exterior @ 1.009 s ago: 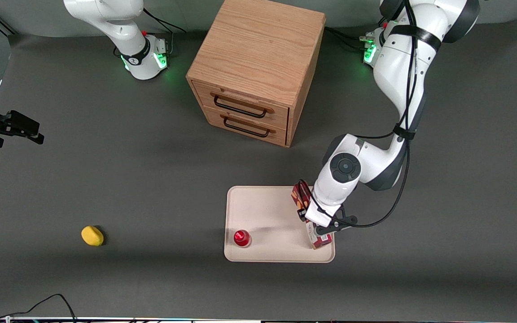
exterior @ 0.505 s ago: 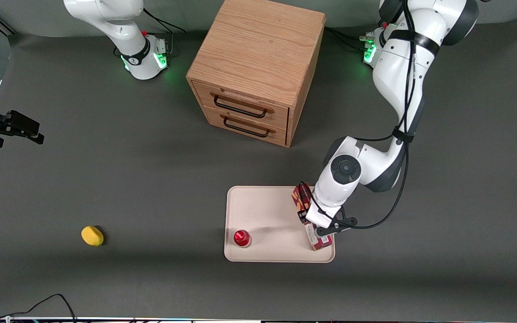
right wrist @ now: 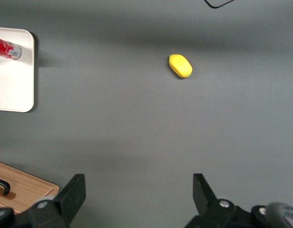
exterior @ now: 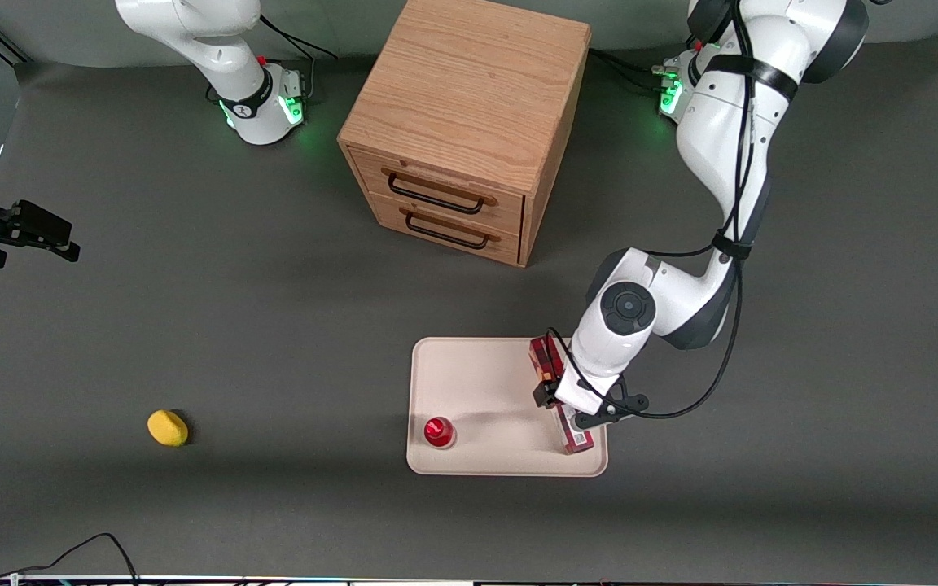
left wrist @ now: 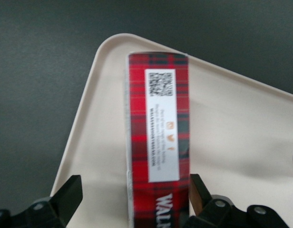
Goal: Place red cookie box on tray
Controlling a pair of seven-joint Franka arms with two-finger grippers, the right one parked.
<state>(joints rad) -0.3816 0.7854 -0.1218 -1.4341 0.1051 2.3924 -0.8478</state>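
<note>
Already the red cookie box (exterior: 564, 404) lies on the tray (exterior: 477, 382), along the tray's short edge toward the working arm's end of the tabletop (exterior: 273, 325), one end close to the tray's corner nearest the front camera. The wrist view shows it lying flat inside the low rim, label patch up. The gripper (left wrist: 132, 202) hangs just above the box with its fingers (left wrist: 70, 194) apart: one finger stands clear of the box, the other sits right beside its edge. So the placing itself looks done; what seems left is lifting the arm away without nudging the box. A small red-capped cylinder (exterior: 439, 431) also stands on the tray, well apart from the box.
</note>
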